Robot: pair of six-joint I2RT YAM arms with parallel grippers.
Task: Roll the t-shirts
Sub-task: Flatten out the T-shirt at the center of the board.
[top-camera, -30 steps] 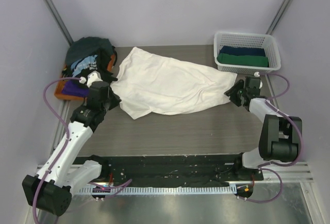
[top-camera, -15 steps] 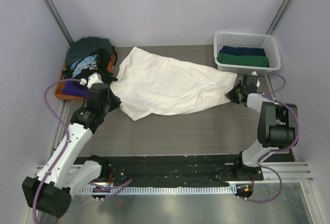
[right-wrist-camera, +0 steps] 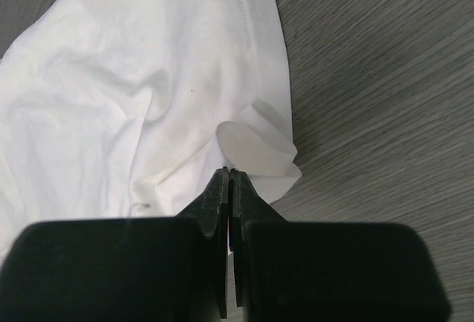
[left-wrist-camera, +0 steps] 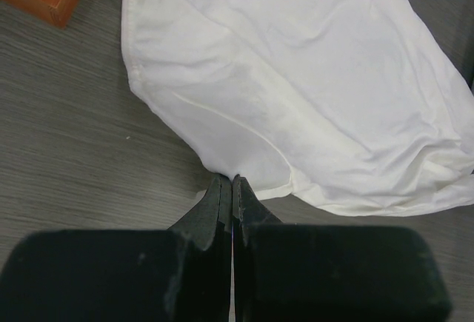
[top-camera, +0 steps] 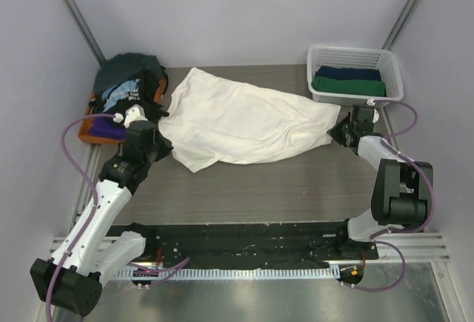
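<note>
The right gripper (right-wrist-camera: 231,172) has just been shut, jaws pinching a corner of the cream t-shirt (top-camera: 237,118) spread on the bench (top-camera: 281,189). The left gripper (left-wrist-camera: 232,180) is clamped tight on the opposite edge. Stretching flat is judged next.

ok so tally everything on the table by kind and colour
white basket: 1
orange tray: 1
cream-white t-shirt, spread flat: 1
navy t-shirt, in the basket: 1
green t-shirt, in the basket: 1
heap of dark t-shirts on the tray: 1
total: 6

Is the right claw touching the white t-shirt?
Touching. The right wrist view shows the right claw shut, its tips pinching a folded corner of the white t-shirt.
</note>
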